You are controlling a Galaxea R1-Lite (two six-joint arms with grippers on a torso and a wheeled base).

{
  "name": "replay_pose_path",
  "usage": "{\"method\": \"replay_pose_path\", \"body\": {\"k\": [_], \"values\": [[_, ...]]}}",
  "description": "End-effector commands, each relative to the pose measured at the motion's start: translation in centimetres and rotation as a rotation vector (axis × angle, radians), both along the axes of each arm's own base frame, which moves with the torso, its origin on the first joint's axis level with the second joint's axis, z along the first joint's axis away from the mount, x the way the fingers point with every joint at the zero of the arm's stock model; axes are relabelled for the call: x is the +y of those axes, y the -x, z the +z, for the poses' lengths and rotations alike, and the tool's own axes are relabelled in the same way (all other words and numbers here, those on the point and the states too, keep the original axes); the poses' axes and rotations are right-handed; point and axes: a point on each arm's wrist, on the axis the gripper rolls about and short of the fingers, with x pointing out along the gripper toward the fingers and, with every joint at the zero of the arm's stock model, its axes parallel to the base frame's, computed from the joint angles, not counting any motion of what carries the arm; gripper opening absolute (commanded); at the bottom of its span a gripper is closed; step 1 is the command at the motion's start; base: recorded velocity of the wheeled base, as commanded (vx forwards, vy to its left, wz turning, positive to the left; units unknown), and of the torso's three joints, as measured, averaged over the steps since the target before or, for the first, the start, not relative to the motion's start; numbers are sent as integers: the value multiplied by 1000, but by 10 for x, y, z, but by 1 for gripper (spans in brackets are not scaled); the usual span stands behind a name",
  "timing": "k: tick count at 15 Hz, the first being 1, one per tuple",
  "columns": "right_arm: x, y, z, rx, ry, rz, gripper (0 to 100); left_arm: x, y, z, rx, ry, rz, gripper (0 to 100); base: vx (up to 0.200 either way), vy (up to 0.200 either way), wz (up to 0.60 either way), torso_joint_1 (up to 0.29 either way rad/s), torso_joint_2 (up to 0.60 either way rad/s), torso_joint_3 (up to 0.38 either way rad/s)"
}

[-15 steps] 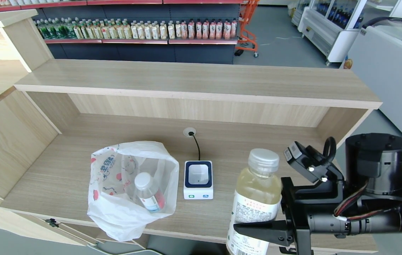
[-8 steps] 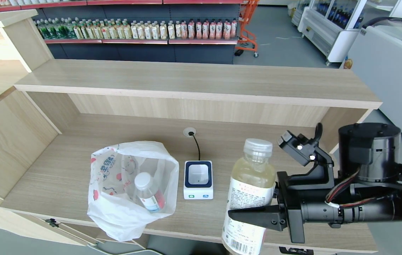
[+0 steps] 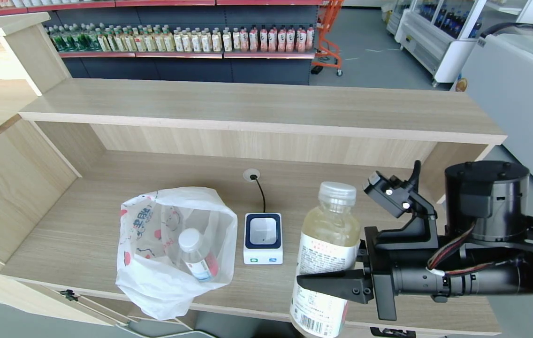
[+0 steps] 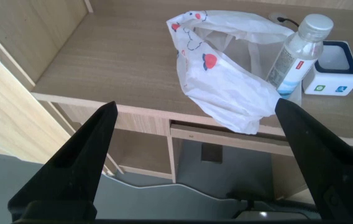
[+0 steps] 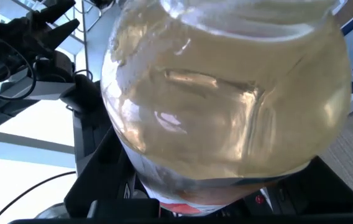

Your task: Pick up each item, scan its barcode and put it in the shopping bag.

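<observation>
My right gripper [image 3: 337, 277] is shut on a tall bottle of pale yellow drink [image 3: 326, 263] with a clear cap, held upright above the counter's front right edge, right of the scanner. The bottle's barcode shows low on its label. Seen from the right wrist, the yellow bottle [image 5: 226, 106] looms close. The white barcode scanner [image 3: 262, 237] sits mid-counter with its cable running back. Left of it the white shopping bag [image 3: 172, 249] stands open with a small clear bottle [image 3: 196, 260] inside. My left gripper [image 4: 201, 162] hangs open above the counter's front edge, near the bag [image 4: 226, 74].
The wooden counter [image 3: 83, 225] has a raised back ledge and side walls. A cable hole [image 3: 251, 175] sits behind the scanner. Shelves of drinks and freezers stand in the shop beyond.
My right gripper has carried the yellow bottle leftward and a little forward, toward the scanner. The bag, scanner and small bottle have not moved.
</observation>
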Motion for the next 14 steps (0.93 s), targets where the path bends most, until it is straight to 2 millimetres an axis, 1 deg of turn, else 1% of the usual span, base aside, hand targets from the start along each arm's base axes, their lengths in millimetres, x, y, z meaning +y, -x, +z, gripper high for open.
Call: {"method": "replay_pose_path", "body": {"k": [1, 3, 5, 7, 14], "values": [[4, 1, 1, -3, -3, 4, 0, 0, 0, 0, -1, 0, 0, 100, 0, 0, 0, 0, 0, 0], [12, 7, 1, 0, -3, 18, 0, 0, 0, 0, -1, 0, 0, 100, 0, 0, 0, 0, 0, 0], [16, 5, -2, 0, 2, 15, 0, 0, 0, 0, -1, 0, 0, 100, 0, 0, 0, 0, 0, 0], [18, 4, -4, -3, 11, -3, 0, 0, 0, 0, -1, 0, 0, 100, 0, 0, 0, 0, 0, 0], [19, 5, -2, -8, 5, 1, 0, 0, 0, 0, -1, 0, 0, 100, 0, 0, 0, 0, 0, 0]]}}
